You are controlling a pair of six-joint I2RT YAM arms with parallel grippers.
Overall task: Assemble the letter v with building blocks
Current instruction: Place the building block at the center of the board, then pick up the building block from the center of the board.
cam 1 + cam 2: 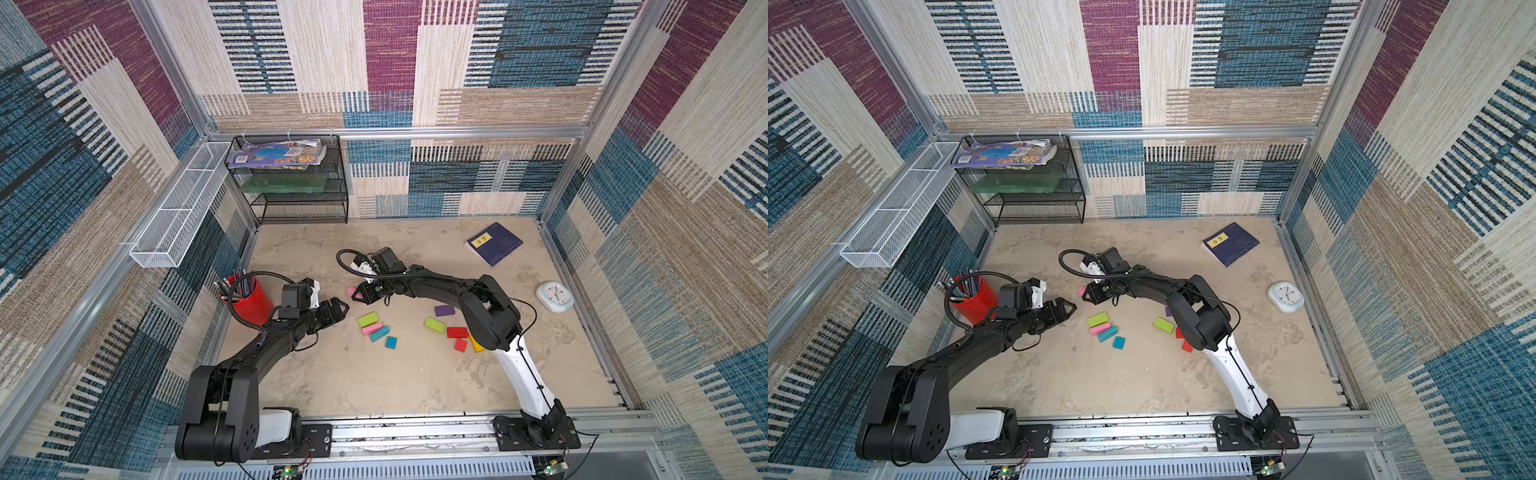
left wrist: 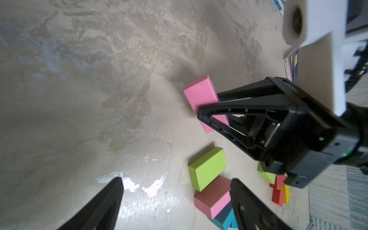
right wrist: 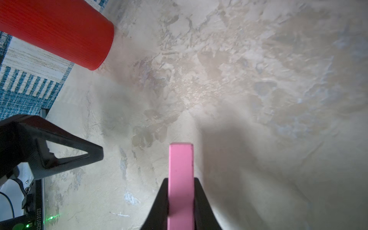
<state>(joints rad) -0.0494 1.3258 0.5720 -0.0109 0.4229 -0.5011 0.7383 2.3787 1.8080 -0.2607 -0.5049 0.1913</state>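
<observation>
- In both top views the right gripper (image 1: 356,293), just left of frame centre, is clamped on a pink block (image 1: 351,291) — only a sliver shows past the fingertips.
- The left gripper (image 1: 338,315) faces it from the left, near but apart, its fingers spread with nothing between them. A red pen cup (image 1: 248,301) stands further left.
- Below the right gripper on the table (image 1: 374,382), a lime green block (image 1: 368,319), a salmon-pink block (image 1: 371,328) and a long teal block (image 1: 380,333) lie side by side, touching. A square teal block (image 1: 391,342) sits just beside them.
- Right of centre, by the right arm's elbow, lie a purple block (image 1: 444,310), a second lime block (image 1: 434,325), a red block (image 1: 457,332), a smaller red block (image 1: 460,345) and a yellow block (image 1: 476,344) — all loose.
- A dark blue book (image 1: 494,244) lies upper right, and a white clock (image 1: 555,296) is at the right edge.
- Left wrist view: the left fingers (image 2: 107,205) stand wide apart over bare table. Beyond them the right gripper (image 2: 208,103) pinches the pink block (image 2: 199,93).
- Right wrist view: the pink block (image 3: 180,179) stands on edge between the two black fingers (image 3: 161,205), gripped on both sides. Whether it touches the table I cannot tell.
</observation>
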